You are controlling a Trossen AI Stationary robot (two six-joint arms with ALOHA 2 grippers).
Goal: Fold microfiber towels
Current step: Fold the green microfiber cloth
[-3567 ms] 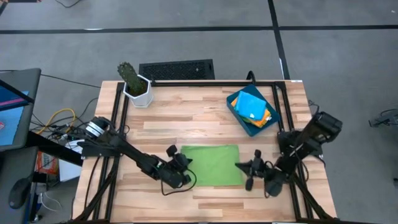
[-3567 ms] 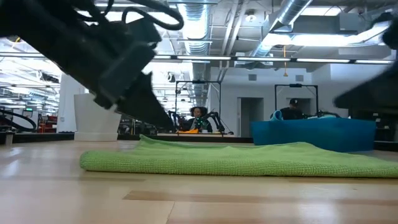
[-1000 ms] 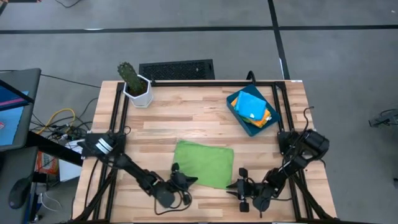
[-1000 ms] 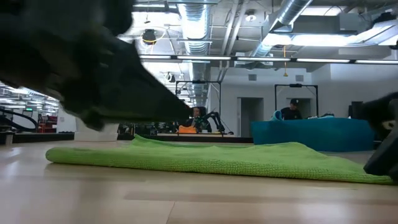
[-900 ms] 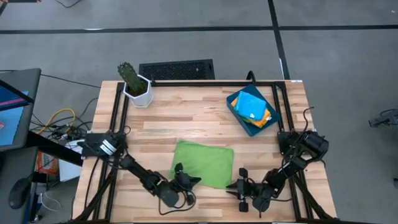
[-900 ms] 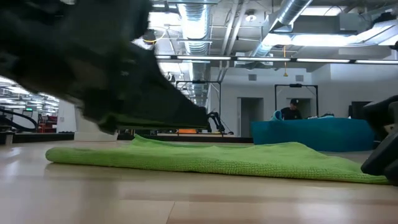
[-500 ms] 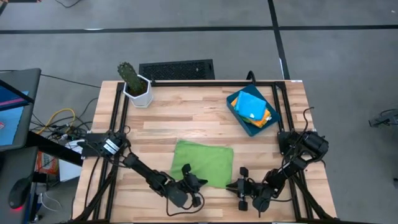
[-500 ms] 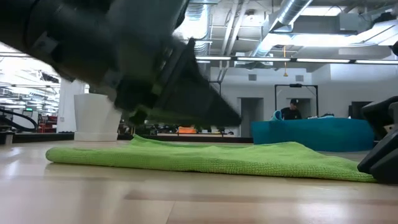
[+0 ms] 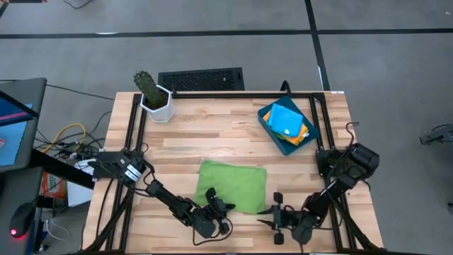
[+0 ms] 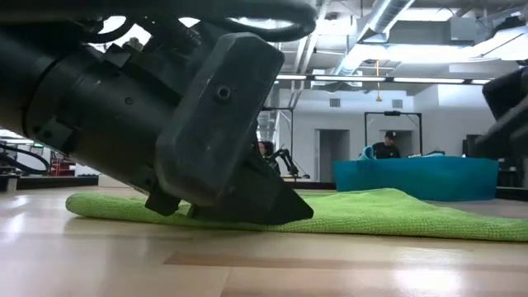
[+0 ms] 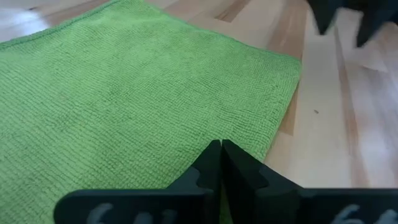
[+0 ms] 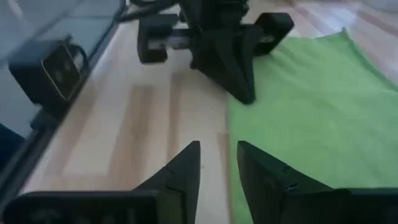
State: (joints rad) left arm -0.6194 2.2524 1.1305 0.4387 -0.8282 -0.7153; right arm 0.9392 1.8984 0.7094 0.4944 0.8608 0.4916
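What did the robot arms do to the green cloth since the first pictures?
The lime green microfiber towel got shifted a little to the left and turned slightly. The left gripper, fingers shut, slid from the towel's left side along to its near edge. The right gripper, fingers apart, dropped back off the towel's right side to its near right corner. The dark-blue tray of towels and the potted cactus stayed put.

Bright, even overhead light with soft shadows; wrist views look blurred, perhaps from closeness
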